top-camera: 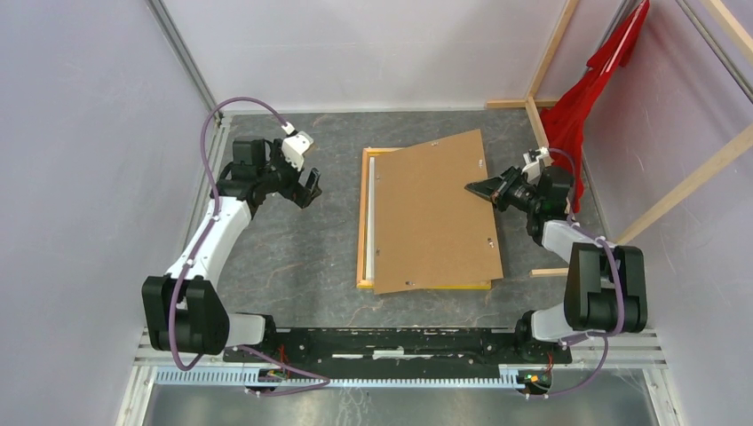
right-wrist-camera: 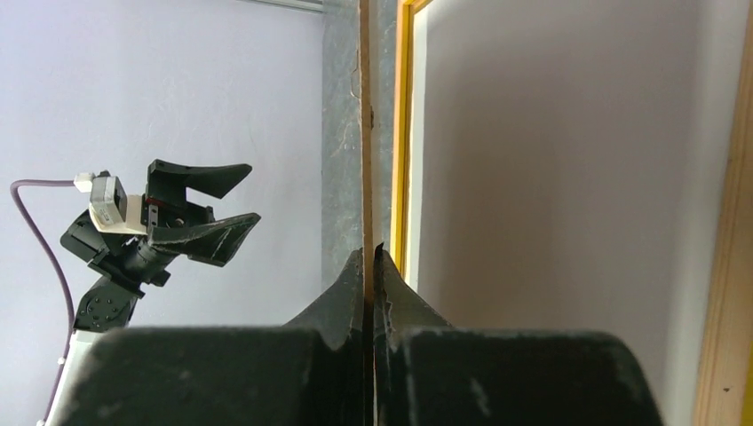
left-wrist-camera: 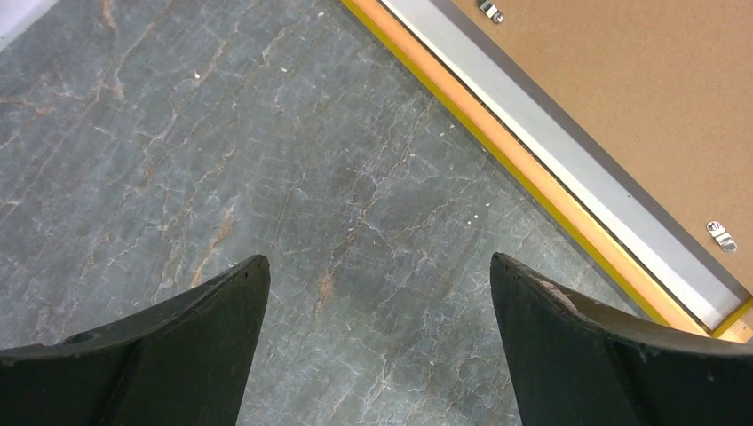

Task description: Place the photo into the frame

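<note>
The frame [top-camera: 364,222] lies flat in the middle of the desk [top-camera: 284,257], back side up. Its wooden back rail and yellow outer edge show along the left side [left-wrist-camera: 533,166].

The photo [top-camera: 374,213] sits inside the frame with its white side up. Only a pale strip of it shows just inside the left rail [left-wrist-camera: 577,148]. The rest is under a brown board [top-camera: 435,222] that lies askew over the frame, its corners sticking out past the rails. Small metal clips [left-wrist-camera: 721,235] are fixed near the board's edge.

The right claw [top-camera: 484,188] is pressed together on the board's right edge, pinching it. Its wrist view shows the board edge-on [right-wrist-camera: 364,106], running straight out from between the tips [right-wrist-camera: 368,266]. That side of the board is lifted off the frame. The pale photo [right-wrist-camera: 568,177] shows beneath it, bounded by the yellow rail [right-wrist-camera: 404,133].

The left claw [top-camera: 311,186] is spread wide and holds nothing. It hangs over bare desk near the frame's left rail, apart from it [left-wrist-camera: 377,260]. From the right wrist it shows across the frame, both fingers apart [right-wrist-camera: 255,191].

At the back right stand wooden beams [top-camera: 550,44] with a red cloth [top-camera: 586,89] hanging on them, well apart from the frame.
</note>
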Robot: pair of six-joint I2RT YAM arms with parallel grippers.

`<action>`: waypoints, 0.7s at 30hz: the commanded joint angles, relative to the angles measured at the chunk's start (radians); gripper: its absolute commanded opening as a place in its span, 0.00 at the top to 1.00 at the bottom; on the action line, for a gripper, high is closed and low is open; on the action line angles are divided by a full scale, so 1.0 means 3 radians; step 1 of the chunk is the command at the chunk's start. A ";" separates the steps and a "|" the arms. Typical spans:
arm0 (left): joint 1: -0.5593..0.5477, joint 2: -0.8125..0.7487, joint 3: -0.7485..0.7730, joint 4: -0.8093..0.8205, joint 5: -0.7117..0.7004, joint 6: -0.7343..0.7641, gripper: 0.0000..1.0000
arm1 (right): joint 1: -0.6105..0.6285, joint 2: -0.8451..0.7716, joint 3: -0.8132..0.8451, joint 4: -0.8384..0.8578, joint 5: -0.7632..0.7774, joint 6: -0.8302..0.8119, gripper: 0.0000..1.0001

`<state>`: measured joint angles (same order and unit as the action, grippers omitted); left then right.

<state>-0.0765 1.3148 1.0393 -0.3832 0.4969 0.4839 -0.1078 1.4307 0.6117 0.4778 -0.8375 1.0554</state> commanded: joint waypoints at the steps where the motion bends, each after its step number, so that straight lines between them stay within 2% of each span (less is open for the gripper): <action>1: -0.0031 0.0074 0.0027 -0.0081 -0.0065 0.0153 0.00 | -0.0014 0.0129 0.0042 0.0515 -0.0112 0.0218 1.00; 21: -0.0098 0.0112 -0.0071 -0.0192 -0.0124 0.0337 0.00 | 0.0116 0.0713 0.0286 0.0958 -0.0123 0.0507 1.00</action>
<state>-0.0994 1.3464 1.0309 -0.4301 0.4702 0.5415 -0.0830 1.6386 0.6327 0.6579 -0.8375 1.1515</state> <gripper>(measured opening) 0.996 0.022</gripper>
